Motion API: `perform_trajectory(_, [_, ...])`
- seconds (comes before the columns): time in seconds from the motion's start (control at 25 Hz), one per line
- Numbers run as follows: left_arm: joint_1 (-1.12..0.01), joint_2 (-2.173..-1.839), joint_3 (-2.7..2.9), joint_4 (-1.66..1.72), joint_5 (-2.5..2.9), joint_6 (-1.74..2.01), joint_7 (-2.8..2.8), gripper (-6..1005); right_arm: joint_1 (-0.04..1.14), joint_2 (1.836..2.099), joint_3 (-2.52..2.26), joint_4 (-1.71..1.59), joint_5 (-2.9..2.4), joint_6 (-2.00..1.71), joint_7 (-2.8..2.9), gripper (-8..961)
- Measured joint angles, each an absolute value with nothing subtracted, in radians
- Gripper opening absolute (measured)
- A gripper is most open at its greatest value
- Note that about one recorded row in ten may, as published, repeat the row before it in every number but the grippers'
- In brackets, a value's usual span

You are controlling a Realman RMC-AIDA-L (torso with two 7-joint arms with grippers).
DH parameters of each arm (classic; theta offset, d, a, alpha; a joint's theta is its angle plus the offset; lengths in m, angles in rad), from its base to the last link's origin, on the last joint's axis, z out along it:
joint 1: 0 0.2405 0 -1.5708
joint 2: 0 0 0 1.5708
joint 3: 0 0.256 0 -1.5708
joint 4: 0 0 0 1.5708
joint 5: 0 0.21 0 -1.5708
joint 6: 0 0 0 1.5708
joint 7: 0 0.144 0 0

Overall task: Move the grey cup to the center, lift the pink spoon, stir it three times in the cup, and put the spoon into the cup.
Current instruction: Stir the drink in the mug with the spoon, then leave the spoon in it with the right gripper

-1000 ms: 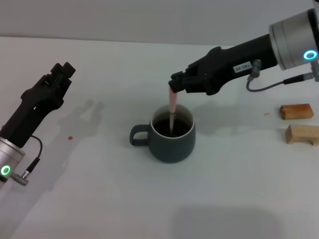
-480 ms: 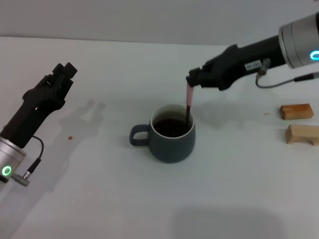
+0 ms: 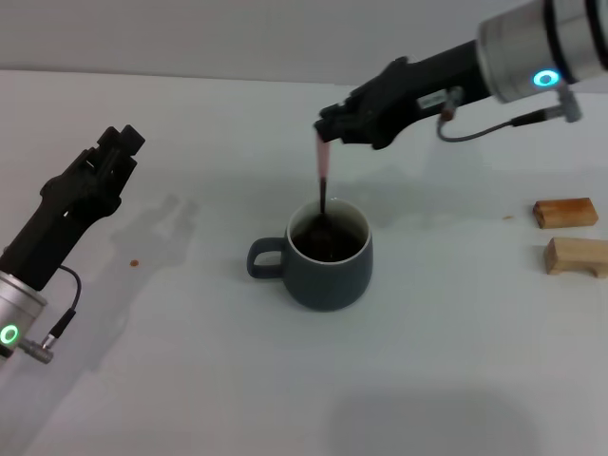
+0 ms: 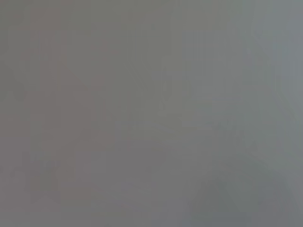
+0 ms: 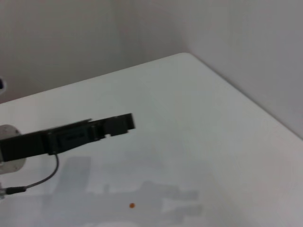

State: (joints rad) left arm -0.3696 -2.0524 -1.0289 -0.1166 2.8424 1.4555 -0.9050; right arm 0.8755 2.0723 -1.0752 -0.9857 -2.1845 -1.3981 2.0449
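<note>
The grey cup (image 3: 329, 259) stands mid-table in the head view, handle toward the left, dark liquid inside. The pink spoon (image 3: 324, 180) hangs nearly upright above it, its lower end dipping into the liquid near the far side of the cup. My right gripper (image 3: 328, 132) is shut on the top of the spoon's pink handle, above and behind the cup. My left gripper (image 3: 122, 142) is held off to the left, away from the cup, and also shows in the right wrist view as a dark bar, the left gripper (image 5: 124, 123).
Two small wooden blocks (image 3: 570, 234) lie at the right edge of the white table (image 3: 190, 380). A small brown speck (image 3: 134, 263) marks the table at left. The left wrist view shows only a blank grey surface.
My right gripper has swung the spoon from the cup's right rim back toward the left and far side, staying at about the same height. The cup and left arm have stayed put.
</note>
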Motion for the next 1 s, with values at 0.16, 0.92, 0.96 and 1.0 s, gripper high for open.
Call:
perform_trajectory(0.16, [-0.367, -2.052, -1.029, -0.116, 2.842, 1.459, -0.905, 316, 0.883, 2.074, -1.122, -0.989, -2.138, -1.39, 2.043, 75])
perform_trajectory(0.92, [-0.38, -2.048, -1.039, -0.115, 2.842, 1.467, -0.906, 315, 0.623, 2.079, -1.128, -1.252, -1.993, -1.45, 2.071, 0])
perform_trajectory(0.96, [-0.382, -2.048, -1.038, -0.115, 2.842, 1.467, -0.905, 315, 0.602, 2.08, -1.114, -1.261, -1.981, -1.449, 2.054, 0])
perform_trajectory(1.0, [-0.383, -2.048, -1.038, -0.116, 2.842, 1.468, -0.905, 319, 0.583, 2.081, -1.102, -1.265, -1.969, -1.449, 2.037, 0])
